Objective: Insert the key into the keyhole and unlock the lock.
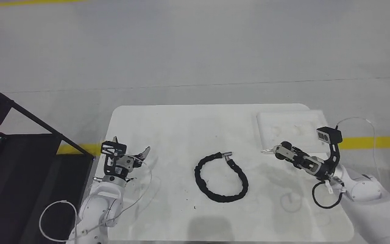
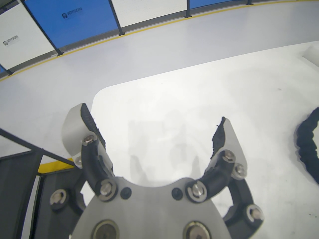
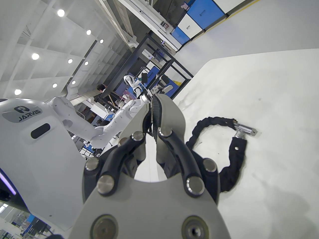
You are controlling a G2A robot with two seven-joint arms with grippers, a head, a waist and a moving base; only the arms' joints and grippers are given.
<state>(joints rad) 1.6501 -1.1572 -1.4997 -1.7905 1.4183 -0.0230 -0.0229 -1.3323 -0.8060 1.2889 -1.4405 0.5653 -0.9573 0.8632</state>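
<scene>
Chain lock (image 1: 221,177) lies looped mid-frame on the bench (image 1: 183,128), in a black sleeve, with its metal end (image 1: 228,156) at the loop's upper right. Left pincer (image 1: 144,156) hangs open and holds nothing, over the bench's left side. Right pincer (image 1: 272,150) sits closed, right of the loop, with a thin pale sliver (image 1: 264,150) at its tip, too small to name.

White arms (image 1: 97,210), silver jaws, black ribbed pads (image 2: 89,123).
</scene>
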